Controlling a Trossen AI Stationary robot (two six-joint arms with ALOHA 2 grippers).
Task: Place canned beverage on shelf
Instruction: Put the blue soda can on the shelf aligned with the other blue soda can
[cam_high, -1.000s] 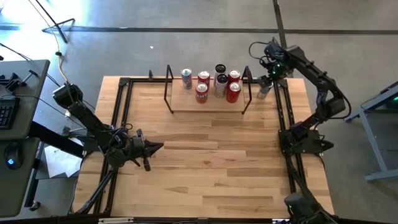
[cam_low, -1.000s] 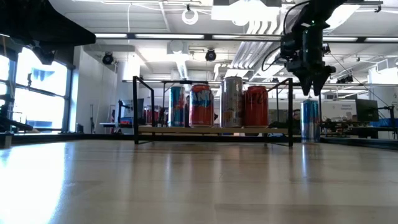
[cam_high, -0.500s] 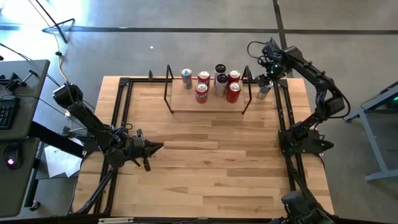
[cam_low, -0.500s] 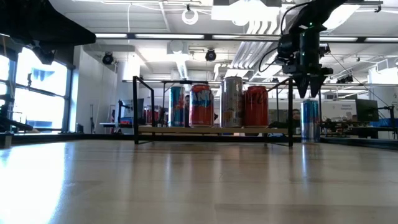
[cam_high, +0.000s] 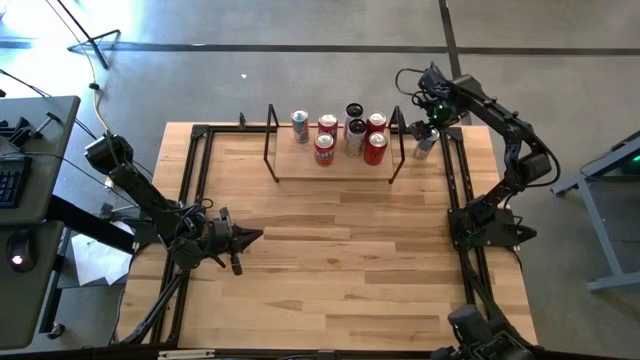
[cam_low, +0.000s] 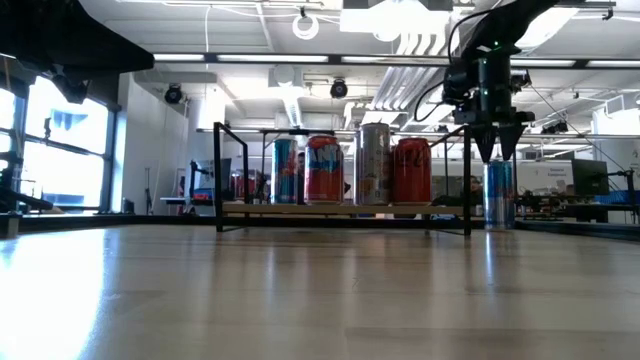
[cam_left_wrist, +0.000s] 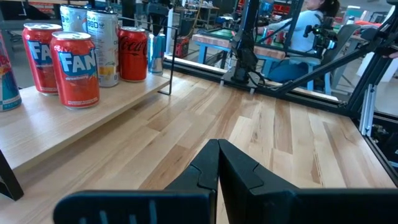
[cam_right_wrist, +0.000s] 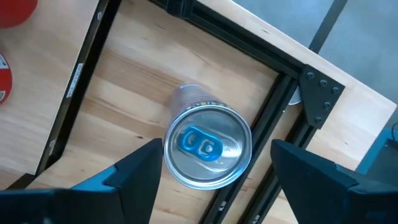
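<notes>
Behind the surface (cam_low: 300, 290), a bright workshop with ceiling ducts and lamps fills the low view.

Right pincer (cam_low: 494, 152): pointing straight down over the silver-blue can (cam_low: 497, 194), fingers spread wide, tips just above the can's rim. Right wrist view confirms: the can's top (cam_right_wrist: 207, 147) sits centred between the two dark fingers (cam_right_wrist: 134, 168), no contact on either side. Compared with a second ago the right pincer has drifted sideways toward the shelf (cam_high: 333, 167) and now lines up over the can; before, it hung a little off to the can's far side. It also reads slightly lower. The can has not moved.

Can position relative to that pincer: directly beneath it, upright, on the surface just outside the shelf's black end frame (cam_low: 467, 180), beside the black rail at the surface's back corner.

Left pincer (cam_high: 243, 239): held up in the air over the surface well away from the shelf, fingers pressed together, unchanged across the frames.

Seven cans stand on the shelf (cam_high: 345, 135), same arrangement as earlier.

Hard to make out: the loose can's label, seen only edge-on in the low view. In the high view the right pincer covers part of that can. Rear shelf cans are partly hidden behind the front ones in the low view. A person in the left wrist view's background (cam_left_wrist: 311, 25) is cut off by the arm and by benches.
</notes>
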